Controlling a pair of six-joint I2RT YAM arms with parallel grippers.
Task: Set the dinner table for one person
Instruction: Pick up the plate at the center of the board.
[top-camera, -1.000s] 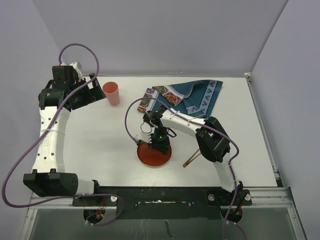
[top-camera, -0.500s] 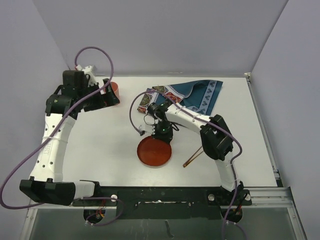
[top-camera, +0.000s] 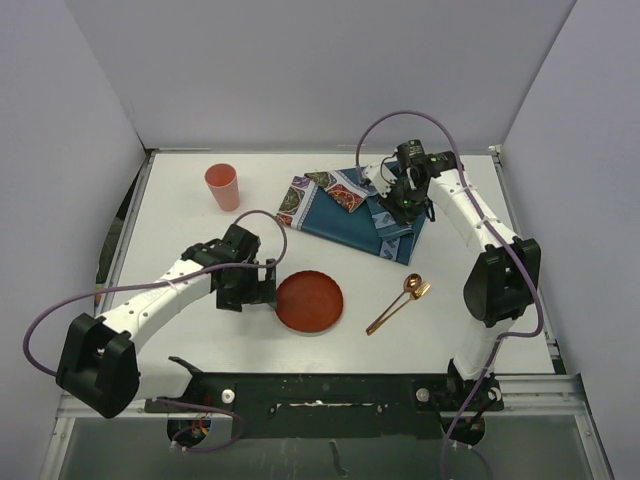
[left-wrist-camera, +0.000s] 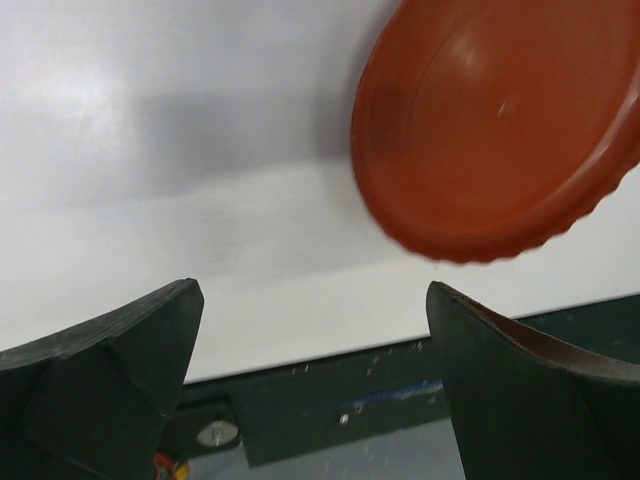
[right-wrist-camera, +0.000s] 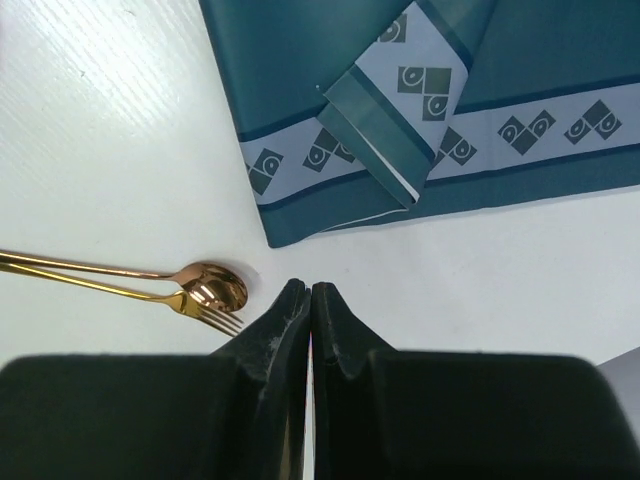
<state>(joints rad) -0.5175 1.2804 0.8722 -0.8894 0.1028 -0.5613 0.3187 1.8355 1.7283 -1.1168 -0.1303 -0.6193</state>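
On the white dinner table (top-camera: 190, 240) a red plate (top-camera: 309, 301) lies near the front middle. My left gripper (top-camera: 270, 287) is low beside the plate's left rim and open, with nothing between its fingers (left-wrist-camera: 110, 370). In the left wrist view the plate (left-wrist-camera: 500, 130) lies ahead to the right of the gripper (left-wrist-camera: 311, 292). A teal placemat (top-camera: 350, 205) lies rumpled at the back, one end folded over. My right gripper (top-camera: 395, 205) hangs shut and empty above its right end. A gold spoon (right-wrist-camera: 210, 285) and fork (right-wrist-camera: 200, 308) lie nearer the front than the right gripper (right-wrist-camera: 309, 290).
A pink cup (top-camera: 222, 186) stands upright at the back left. Spoon and fork (top-camera: 400, 300) lie together to the right of the plate. The placemat's folded corner (right-wrist-camera: 375, 130) sticks up slightly. The table's dark front rail (left-wrist-camera: 330, 410) runs just beyond my left fingers.
The left arm swung from beside the cup down to the plate's left side. The right gripper left the plate and moved to the back right over the placemat, which now lies differently.
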